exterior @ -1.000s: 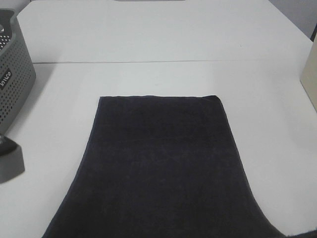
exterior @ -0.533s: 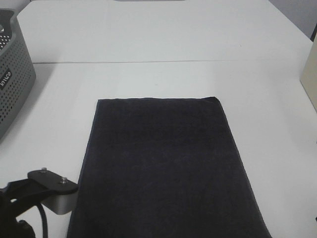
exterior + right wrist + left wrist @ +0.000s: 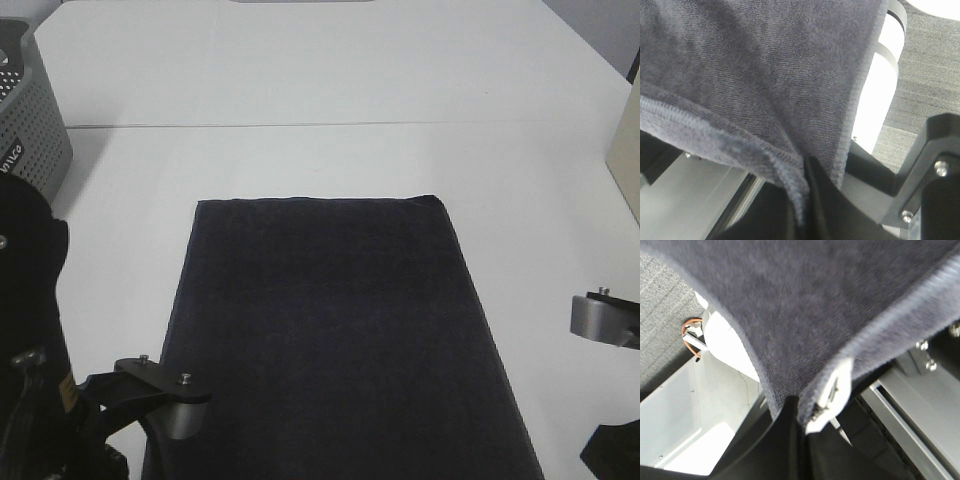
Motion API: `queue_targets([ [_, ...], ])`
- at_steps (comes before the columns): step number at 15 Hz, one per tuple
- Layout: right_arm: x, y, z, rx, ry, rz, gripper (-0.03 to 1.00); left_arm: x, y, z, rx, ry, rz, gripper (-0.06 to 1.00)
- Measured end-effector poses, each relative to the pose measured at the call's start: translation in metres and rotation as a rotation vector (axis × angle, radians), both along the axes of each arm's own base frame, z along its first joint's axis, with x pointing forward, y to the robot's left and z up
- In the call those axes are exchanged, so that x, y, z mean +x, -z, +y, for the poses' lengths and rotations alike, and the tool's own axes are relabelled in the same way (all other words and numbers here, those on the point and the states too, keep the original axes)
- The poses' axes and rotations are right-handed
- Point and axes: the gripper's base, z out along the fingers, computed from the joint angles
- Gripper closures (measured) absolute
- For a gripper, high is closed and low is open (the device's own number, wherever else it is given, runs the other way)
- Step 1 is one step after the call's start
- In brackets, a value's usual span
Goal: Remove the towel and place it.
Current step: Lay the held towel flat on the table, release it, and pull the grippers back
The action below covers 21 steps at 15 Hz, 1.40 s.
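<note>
On the table [image 3: 320,70], towel [image 3: 335,330] flat from centre to near edge, basket [image 3: 35,120] at far left

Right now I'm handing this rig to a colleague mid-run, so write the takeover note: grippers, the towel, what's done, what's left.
Left gripper: shut on the hem of the towel.
Right gripper: shut on the hem too.
Towel: spread flat on the white table, its near end held by both grippers; the grey basket stands apart at far left.
Done: towel laid out on the table.
Left: probably open both grippers and draw the arms back.
</note>
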Motion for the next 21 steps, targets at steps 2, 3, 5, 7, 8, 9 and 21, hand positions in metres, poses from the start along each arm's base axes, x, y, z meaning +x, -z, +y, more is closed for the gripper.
queue_targets([
  [2, 0.006, 0.009, 0.001, -0.011, -0.001, 0.023, 0.9, 0.006, 0.003, -0.006, 0.003, 0.003, 0.002, 0.94],
  [3, 0.009, 0.015, 0.003, -0.007, -0.007, 0.039, 0.9, 0.01, 0.005, -0.011, 0.004, 0.007, 0.004, 0.94],
  [5, 0.014, 0.023, 0.007, 0.021, -0.009, 0.063, 0.87, 0.021, 0.011, -0.022, 0.006, 0.01, 0.007, 0.94],
  [7, 0.015, 0.026, 0.008, 0.025, -0.003, 0.075, 0.8, 0.025, 0.017, -0.028, 0.003, 0.017, 0.024, 0.94],
  [8, 0.015, 0.026, 0.008, 0.026, -0.003, 0.076, 0.74, 0.025, 0.02, -0.03, -0.002, 0.016, 0.039, 0.94],
  [9, 0.015, 0.026, 0.008, 0.027, -0.002, 0.076, 0.65, 0.025, 0.02, -0.03, -0.008, 0.011, 0.045, 0.93],
  [21, 0.071, -0.014, 0.011, -0.023, -0.109, -0.235, 0.27, 0.034, -0.005, -0.039, -0.08, 0.014, 0.021, 0.11],
])
